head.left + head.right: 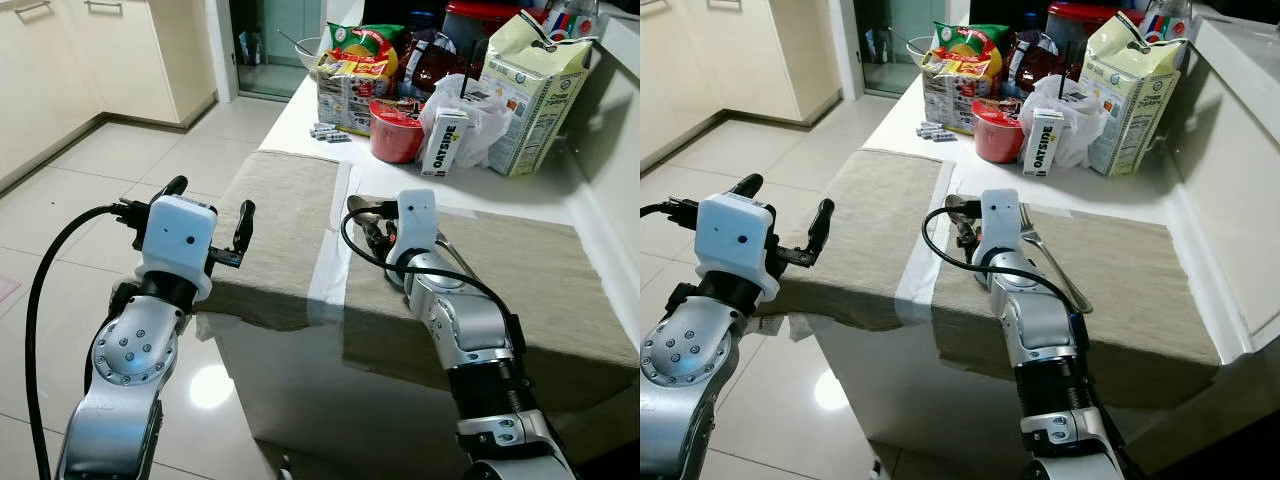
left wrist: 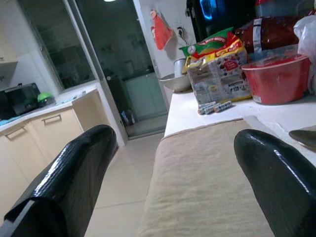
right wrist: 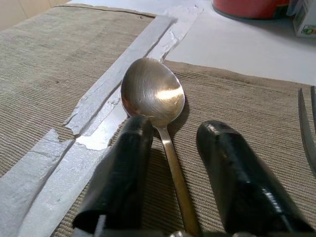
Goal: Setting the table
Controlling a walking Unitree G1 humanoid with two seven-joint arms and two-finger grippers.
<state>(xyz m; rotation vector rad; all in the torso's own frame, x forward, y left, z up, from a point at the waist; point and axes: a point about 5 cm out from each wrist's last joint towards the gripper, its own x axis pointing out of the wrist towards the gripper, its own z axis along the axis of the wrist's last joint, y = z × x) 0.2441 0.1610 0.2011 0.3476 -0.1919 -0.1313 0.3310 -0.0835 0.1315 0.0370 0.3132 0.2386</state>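
— Where do we stand with setting the table?

— Two beige placemats lie side by side near the front edge of the white table [image 1: 300, 110]. On the right placemat [image 1: 1130, 290] we have a fork [image 1: 1045, 255] already lying, and a spoon [image 3: 160, 106] just beside it, near that mat's left edge. Our right gripper [image 3: 170, 148] is down on the mat with its fingers spread either side of the spoon's handle, not pinching it. We judge the spoon is being set down or let go.

— And the other mat?

— The left placemat [image 1: 285, 215] has nothing on it. Our left gripper [image 1: 210, 215] hangs off the table's front left corner, fingers apart and holding nothing. So we reckon one setting is partly laid and the other not begun; no plate or glass is on either mat.

— What can we not make out?

— The right arm covers most of the spoon in the head views, so we see its bowl and handle best from the wrist. The fork's handle end is cut off there. At the far edge sit groceries: a red bowl [image 1: 395, 130], snack bags [image 1: 355, 70], a paper bag [image 1: 535, 95] and a small carton [image 1: 445, 142]. What lies behind them is hidden.
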